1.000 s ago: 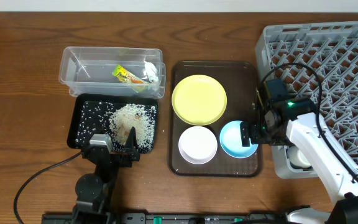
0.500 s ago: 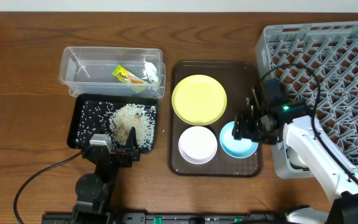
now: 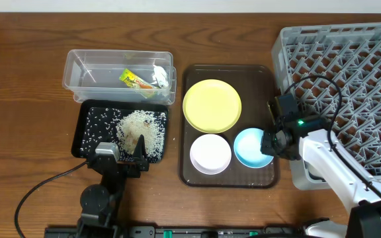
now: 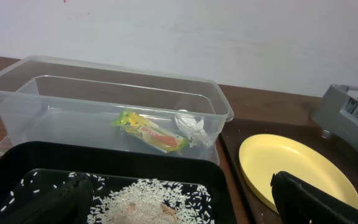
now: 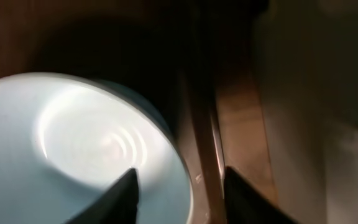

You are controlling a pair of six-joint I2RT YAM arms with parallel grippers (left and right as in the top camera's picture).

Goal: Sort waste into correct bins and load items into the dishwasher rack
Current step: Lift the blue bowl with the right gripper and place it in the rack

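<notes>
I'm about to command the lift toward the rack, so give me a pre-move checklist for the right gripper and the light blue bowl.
1. Right gripper straddles the rim of the light blue bowl, one finger inside and one outside: ok.
2. Firm grip on that rim: not yet; the gripper is still closing.
3. White bowl beside the blue one, not stacked with it: ok.
4. Dishwasher rack shows no dishes in the way: ok.
5. Left gripper open over the black tray, away from the lift path: ok.

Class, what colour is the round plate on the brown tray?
Yellow, all over. The plate shows best in the overhead view.
</notes>
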